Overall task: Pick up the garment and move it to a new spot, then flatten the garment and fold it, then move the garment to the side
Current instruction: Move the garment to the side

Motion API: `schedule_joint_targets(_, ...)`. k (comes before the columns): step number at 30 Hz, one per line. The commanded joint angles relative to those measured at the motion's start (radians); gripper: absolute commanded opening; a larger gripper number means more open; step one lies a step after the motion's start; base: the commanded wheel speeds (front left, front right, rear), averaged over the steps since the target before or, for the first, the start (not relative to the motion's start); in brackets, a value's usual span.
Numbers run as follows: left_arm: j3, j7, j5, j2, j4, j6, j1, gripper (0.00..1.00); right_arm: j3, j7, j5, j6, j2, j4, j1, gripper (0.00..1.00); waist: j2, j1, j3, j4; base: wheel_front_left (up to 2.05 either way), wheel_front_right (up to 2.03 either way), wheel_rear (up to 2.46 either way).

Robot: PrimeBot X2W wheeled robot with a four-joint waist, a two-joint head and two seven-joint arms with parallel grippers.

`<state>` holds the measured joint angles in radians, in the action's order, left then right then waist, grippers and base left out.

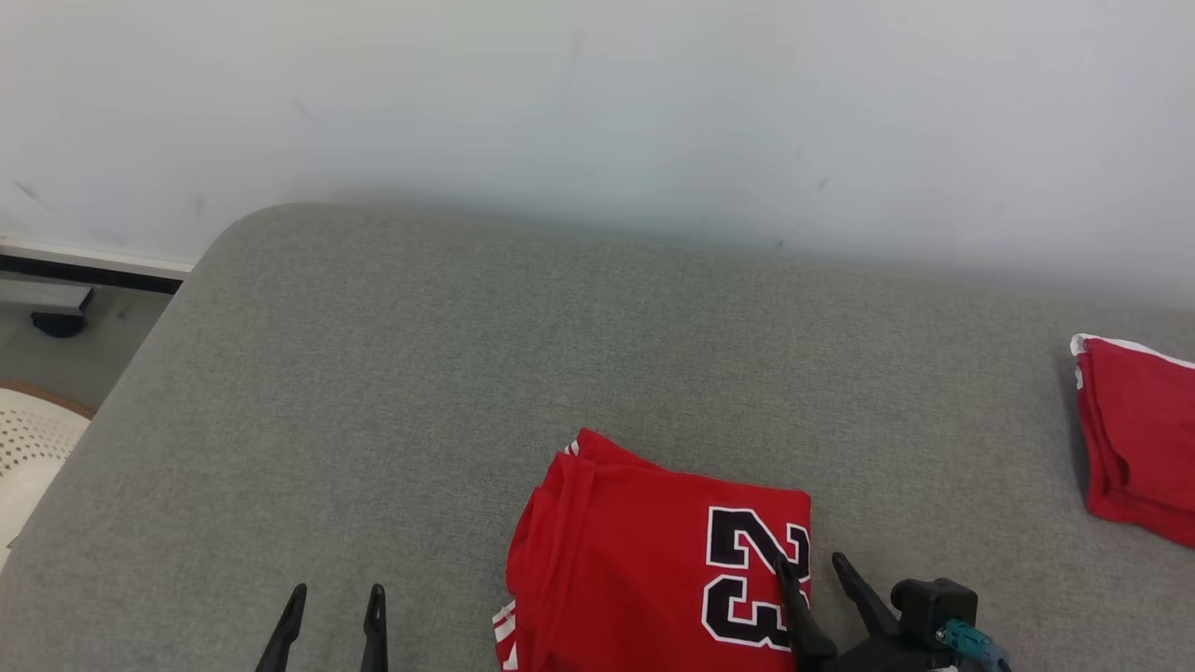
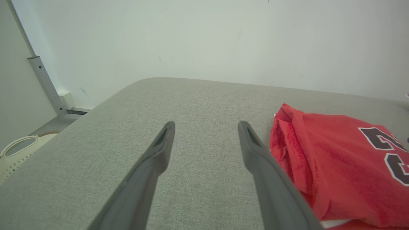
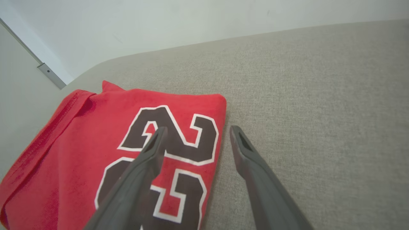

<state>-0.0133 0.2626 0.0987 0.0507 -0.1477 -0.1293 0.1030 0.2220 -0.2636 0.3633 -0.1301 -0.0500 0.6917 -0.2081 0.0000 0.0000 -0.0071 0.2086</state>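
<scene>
Two hands apart, folded jersey at the near edge

The white wall (image 1: 597, 112) backs a grey fabric-covered counter (image 1: 467, 373). On the counter's near side lies the garment (image 1: 635, 560), a red jersey folded into a rough square with a black 23 (image 1: 752, 579) uppermost. A second red cloth (image 1: 1134, 439) sits well apart at the far right. The right hand (image 1: 808, 560) has its fingers spread across the jersey's right edge, one over the numeral and the other over bare counter. The left hand (image 1: 337, 591) is also spread and empty, near the jersey's left edge.

Judging by the fold, the move to the side looks like what remains. A pinch that catches just the top layer would likely peel the fold open, and a drag across the textured weave could bunch it.

The jersey's near edge is cut off at the bottom of the head view, and the far cloth runs off the right. I cannot tell whether the right fingertips touch the cloth or hover above it
</scene>
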Motion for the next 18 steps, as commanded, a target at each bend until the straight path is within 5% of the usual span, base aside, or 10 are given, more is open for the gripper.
schedule_joint_targets(1, -0.003, 0.003, -0.006, 0.0, -0.001, -0.001, -0.008, 1.0, 0.004, -0.001, 0.014, 0.0, -0.001, 0.011, -0.009, 1.0, 0.0, 0.0, 0.002, 0.014, 0.0, 0.0, 0.0)
schedule_joint_targets(6, -0.021, 0.003, -0.002, 0.0, -0.001, 0.0, -0.015, 1.0, 0.043, -0.001, 0.062, 0.0, -0.001, 0.137, -0.044, 1.0, 0.0, 0.0, 0.003, 0.033, 0.0, 0.0, 0.0)
schedule_joint_targets(12, -0.023, 0.003, 0.003, 0.0, 0.001, 0.0, -0.014, 1.0, 0.187, 0.006, 0.255, 0.0, 0.002, 0.246, -0.036, 0.98, 0.0, 0.0, 0.006, 0.033, 0.0, 0.0, 0.0)
schedule_joint_targets(13, -0.023, 0.003, 0.004, 0.0, 0.001, 0.0, -0.014, 1.0, 0.213, 0.007, 0.28, 0.0, 0.003, 0.26, -0.04, 0.81, 0.0, 0.0, 0.006, 0.032, 0.0, 0.0, 0.0)
schedule_joint_targets(15, -0.021, 0.003, 0.008, 0.0, -0.001, 0.0, -0.016, 1.0, 0.247, 0.007, 0.317, 0.0, 0.003, 0.277, -0.052, 0.18, 0.0, 0.0, 0.006, 0.029, 0.0, 0.0, 0.0)
schedule_joint_targets(16, -0.022, 0.003, 0.008, 0.0, -0.002, 0.0, -0.018, 1.0, 0.257, 0.007, 0.328, 0.0, 0.003, 0.285, -0.061, 0.0, 0.0, 0.0, 0.006, 0.028, 0.0, 0.0, 0.0)
schedule_joint_targets(18, -0.026, 0.003, 0.009, 0.0, -0.004, 0.0, -0.022, 1.0, 0.263, 0.006, 0.338, 0.001, 0.0, 0.294, -0.081, 0.0, 0.0, 0.0, 0.006, 0.027, 0.0, 0.0, 0.0)
